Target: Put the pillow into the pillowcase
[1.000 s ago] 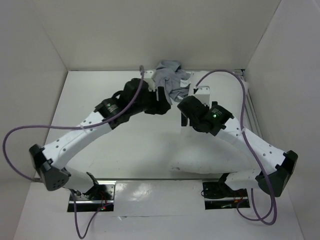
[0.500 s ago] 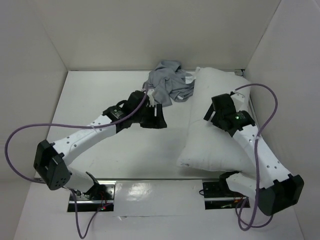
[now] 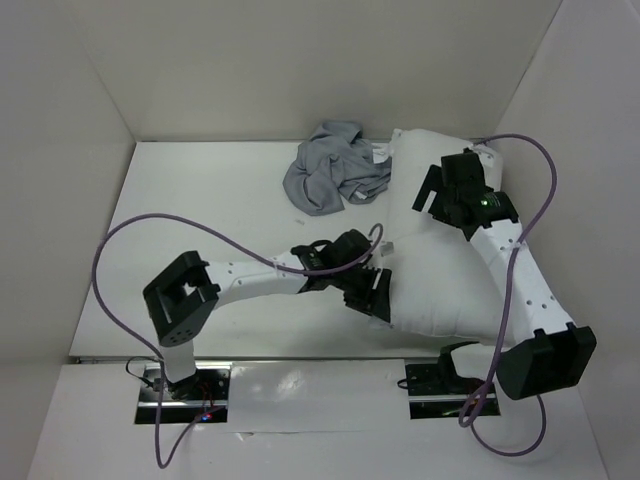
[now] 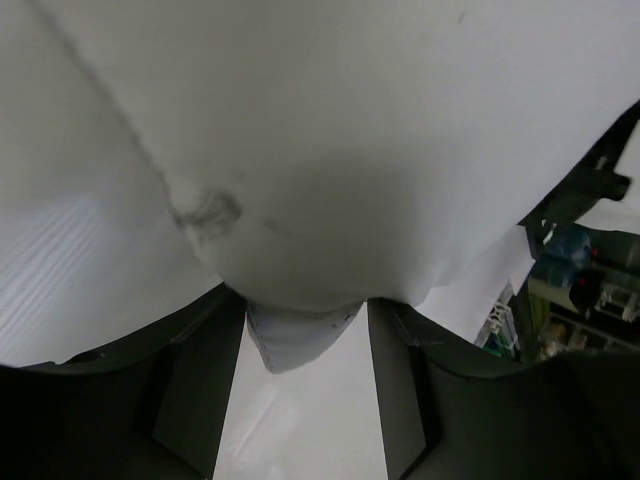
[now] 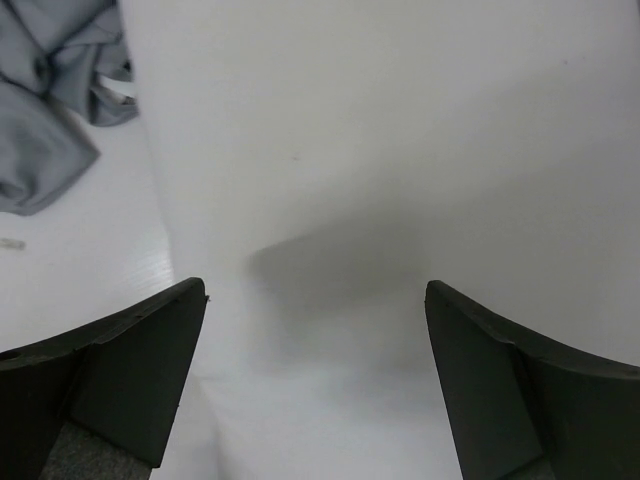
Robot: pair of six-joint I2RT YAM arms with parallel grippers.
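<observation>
Lying on the right side of the counter (image 3: 200, 200) in the top view, the pillow (image 3: 440, 270) is sitting just beside the crumpled pillowcase (image 3: 325, 175). Left wrist view: the left claw (image 4: 305, 300) is part open at a pillow corner. Right wrist view: the right claw (image 5: 315, 288) is hanging wide open over the pillow.

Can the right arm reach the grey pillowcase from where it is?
Probably yes. The right pincer is open over the pillow, and the pillowcase lies crumpled just to its left, with nothing between them.
</observation>
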